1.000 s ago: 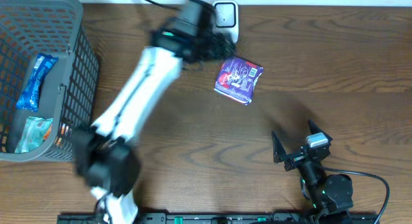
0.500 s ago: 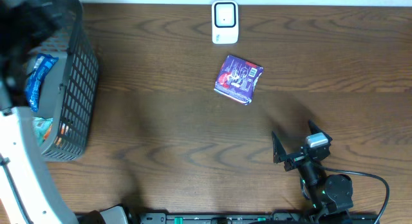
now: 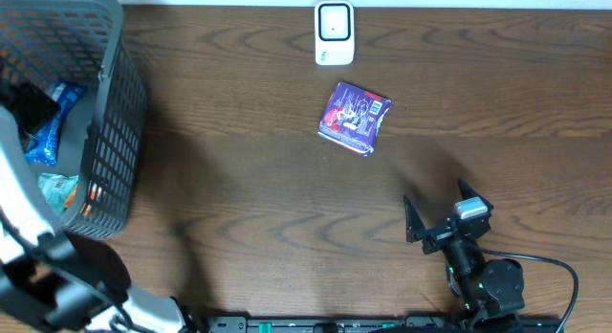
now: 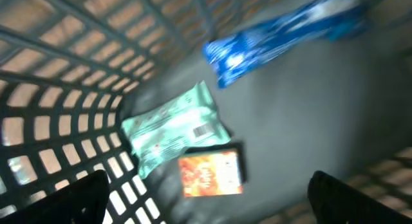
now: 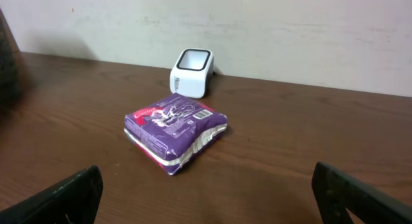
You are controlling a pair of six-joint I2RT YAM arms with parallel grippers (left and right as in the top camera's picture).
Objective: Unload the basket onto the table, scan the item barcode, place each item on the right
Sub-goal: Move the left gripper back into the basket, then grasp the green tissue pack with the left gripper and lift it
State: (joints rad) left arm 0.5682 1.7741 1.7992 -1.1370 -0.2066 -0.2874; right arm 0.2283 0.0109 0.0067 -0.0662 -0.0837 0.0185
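while over the basket [image 3: 115, 122], left jaws wide apart, empty; right jaws likewise, short of the purple packet [image 5: 175, 130]

left arm [image 3: 11, 207] stretched far left; jaws wide | right arm [image 3: 472, 260] folded; jaws wide

Purple packet [image 3: 354, 118] lies flat, label up, near the upright white barcode scanner [image 3: 334, 33]
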